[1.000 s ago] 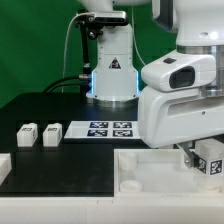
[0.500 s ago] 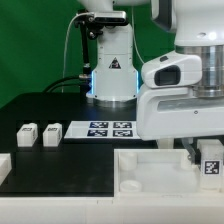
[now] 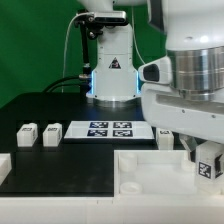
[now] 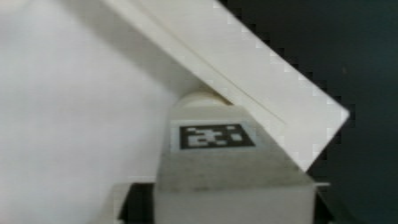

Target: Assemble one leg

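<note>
My gripper [image 3: 203, 152] is shut on a leg [image 3: 208, 162], a small white block with a black-and-white tag, and holds it over the right end of the large white tray-shaped piece [image 3: 150, 172]. In the wrist view the leg [image 4: 221, 165] stands between the dark fingers [image 4: 146, 200], its tag facing the camera and its far end against the tray's raised rim [image 4: 249, 70]. Two more legs [image 3: 27, 134] [image 3: 52, 132] lie on the black table at the exterior view's left. Another small white block [image 3: 165, 134] shows beside the arm.
The marker board [image 3: 110, 129] lies in the middle of the table, in front of the robot base [image 3: 112, 75]. A white part [image 3: 4, 165] sits at the exterior view's left edge. The arm's bulky housing [image 3: 190, 90] hides the table's right side.
The arm's housing has turned and shifted a little, uncovering a small white block beside the marker board. The held leg stays at about the same spot over the tray's right end.
</note>
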Controlling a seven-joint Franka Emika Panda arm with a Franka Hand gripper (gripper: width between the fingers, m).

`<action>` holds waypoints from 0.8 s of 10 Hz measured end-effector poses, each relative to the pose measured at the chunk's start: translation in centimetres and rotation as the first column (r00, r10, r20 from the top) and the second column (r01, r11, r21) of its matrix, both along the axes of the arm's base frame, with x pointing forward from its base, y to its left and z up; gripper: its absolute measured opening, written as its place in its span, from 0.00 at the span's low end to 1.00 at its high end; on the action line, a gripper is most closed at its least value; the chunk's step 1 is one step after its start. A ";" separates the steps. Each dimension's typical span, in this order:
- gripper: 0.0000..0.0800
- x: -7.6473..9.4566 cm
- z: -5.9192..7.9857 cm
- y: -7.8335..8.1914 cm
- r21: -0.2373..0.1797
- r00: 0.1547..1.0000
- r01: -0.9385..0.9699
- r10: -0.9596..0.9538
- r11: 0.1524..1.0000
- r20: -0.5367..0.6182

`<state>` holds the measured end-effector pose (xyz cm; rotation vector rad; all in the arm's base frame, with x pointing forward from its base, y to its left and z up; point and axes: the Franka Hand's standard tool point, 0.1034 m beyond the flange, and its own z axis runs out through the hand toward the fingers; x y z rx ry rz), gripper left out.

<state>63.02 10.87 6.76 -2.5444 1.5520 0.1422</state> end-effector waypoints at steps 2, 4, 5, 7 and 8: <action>0.37 -0.3 -0.1 0.1 0.016 0.967 0.254 -0.254 0.967 -0.007; 0.37 -0.4 -0.1 0.2 0.038 0.884 0.468 -0.467 0.883 -0.032; 0.37 -0.5 -0.1 0.5 0.041 0.845 0.535 -0.533 0.844 -0.047; 0.50 -0.5 -0.2 0.5 0.043 0.892 0.452 -0.451 0.891 -0.027; 0.67 -0.5 -0.2 0.6 0.044 0.892 0.452 -0.451 0.891 -0.028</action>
